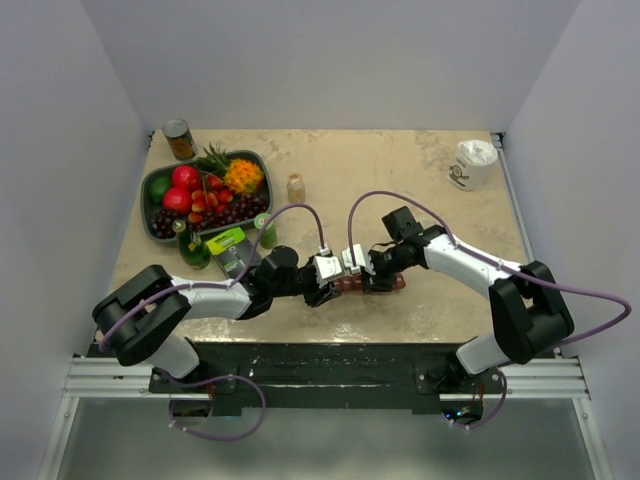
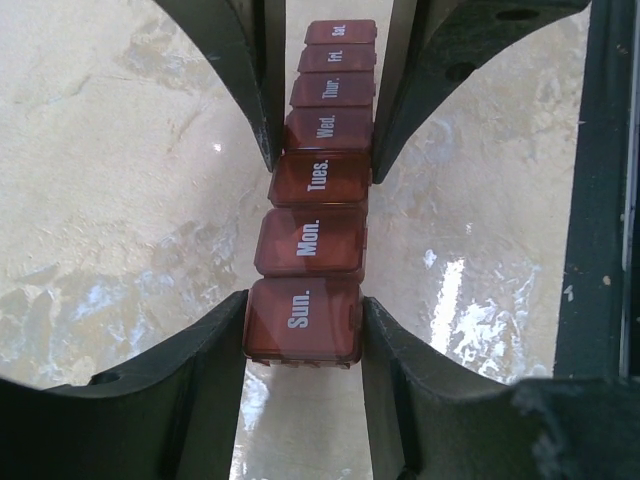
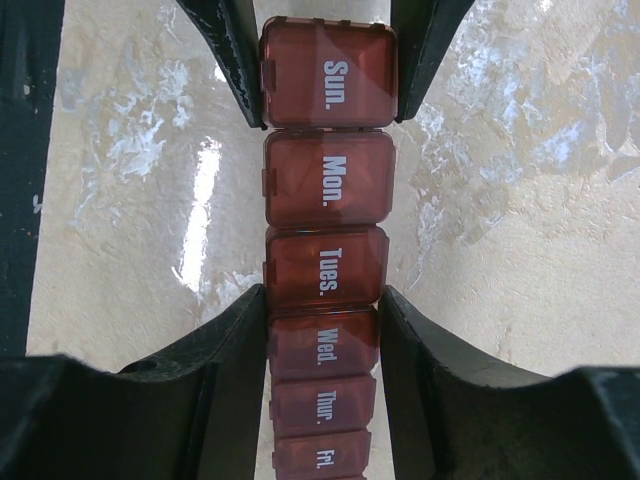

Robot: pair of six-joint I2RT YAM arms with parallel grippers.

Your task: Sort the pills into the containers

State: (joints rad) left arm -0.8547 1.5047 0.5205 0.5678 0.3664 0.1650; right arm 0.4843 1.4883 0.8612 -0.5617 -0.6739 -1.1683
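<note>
The containers are one dark red strip organizer (image 1: 372,282) with lids marked Sun. to Sat., all shut, lying near the table's front middle. My left gripper (image 2: 303,322) is shut on its Sun. end compartment (image 2: 303,318), one finger against each side. My right gripper (image 3: 322,312) is shut on the strip (image 3: 325,265) from the opposite end, at the joint between Tues. and Wed. In the top view the left gripper (image 1: 335,278) and right gripper (image 1: 378,272) meet nose to nose over the strip. No pills are visible.
A small amber bottle with a pale cap (image 1: 296,187) stands behind the grippers. A grey fruit bowl (image 1: 160,228), a can (image 1: 179,138) and two green bottles (image 1: 192,247) are at the left. A white cup (image 1: 472,163) stands at the back right.
</note>
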